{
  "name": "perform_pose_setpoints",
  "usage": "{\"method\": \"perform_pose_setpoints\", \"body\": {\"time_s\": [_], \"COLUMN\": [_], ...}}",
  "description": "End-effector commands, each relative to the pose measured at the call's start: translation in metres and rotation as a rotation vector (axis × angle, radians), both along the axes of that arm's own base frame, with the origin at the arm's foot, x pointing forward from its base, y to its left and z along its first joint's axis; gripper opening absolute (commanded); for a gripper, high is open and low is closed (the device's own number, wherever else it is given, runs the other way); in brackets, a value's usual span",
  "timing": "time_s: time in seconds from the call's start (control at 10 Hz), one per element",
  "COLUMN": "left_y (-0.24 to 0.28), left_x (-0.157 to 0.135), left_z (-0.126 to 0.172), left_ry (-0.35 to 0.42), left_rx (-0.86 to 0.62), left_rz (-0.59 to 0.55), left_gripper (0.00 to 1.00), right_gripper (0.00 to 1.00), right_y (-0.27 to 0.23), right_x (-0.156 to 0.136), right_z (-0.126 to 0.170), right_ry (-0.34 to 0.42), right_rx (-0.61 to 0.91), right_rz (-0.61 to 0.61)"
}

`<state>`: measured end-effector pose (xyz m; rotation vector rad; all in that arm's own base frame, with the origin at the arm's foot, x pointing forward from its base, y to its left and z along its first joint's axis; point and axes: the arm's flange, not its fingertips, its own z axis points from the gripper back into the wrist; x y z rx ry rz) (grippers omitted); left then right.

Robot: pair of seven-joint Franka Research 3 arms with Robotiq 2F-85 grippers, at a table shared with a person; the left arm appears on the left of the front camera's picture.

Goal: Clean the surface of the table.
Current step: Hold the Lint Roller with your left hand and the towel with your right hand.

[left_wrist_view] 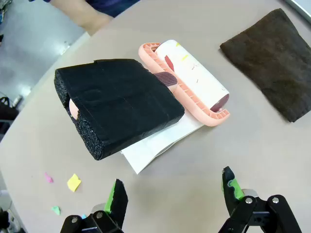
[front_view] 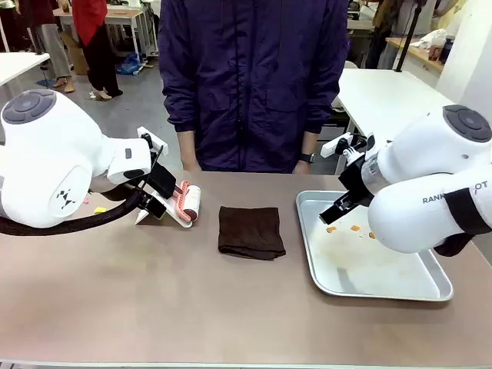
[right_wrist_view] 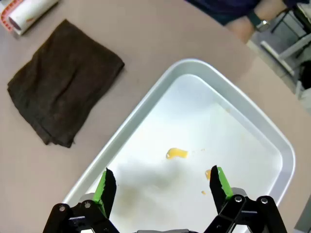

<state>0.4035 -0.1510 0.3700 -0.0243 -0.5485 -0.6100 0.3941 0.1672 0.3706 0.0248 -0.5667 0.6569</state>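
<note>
The brownish table holds a lint roller at the left, with a pink frame, a white roll and a black foam handle; it rests on a white sheet. My left gripper hangs open just short of that handle, its green-padded fingers apart with nothing between them. A folded dark brown cloth lies at the middle. My right gripper hovers open over the left part of the silver tray.
Small orange crumbs lie in the tray. Bits of coloured paper dot the table beside the roller. A person in a dark jacket stands at the far edge. Apart from the tray, the front half of the table is bare.
</note>
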Motion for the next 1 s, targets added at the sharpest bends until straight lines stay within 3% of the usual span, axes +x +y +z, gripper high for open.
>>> {"method": "perform_pose_setpoints", "body": {"time_s": [0.0, 0.9], "left_y": [0.0000, 0.0000], "left_x": [0.0000, 0.0000], "left_z": [0.0001, 0.0001], "left_ry": [0.000, 0.000], "left_rx": [0.000, 0.000], "left_rz": [0.000, 0.000], "left_gripper": [1.00, 1.00], "right_gripper": [1.00, 1.00], "right_y": [0.0000, 0.0000], "right_x": [0.0000, 0.0000], "right_z": [0.0000, 0.0000], "right_ry": [0.000, 0.000], "right_rx": [0.000, 0.000], "right_rz": [0.000, 0.000]}}
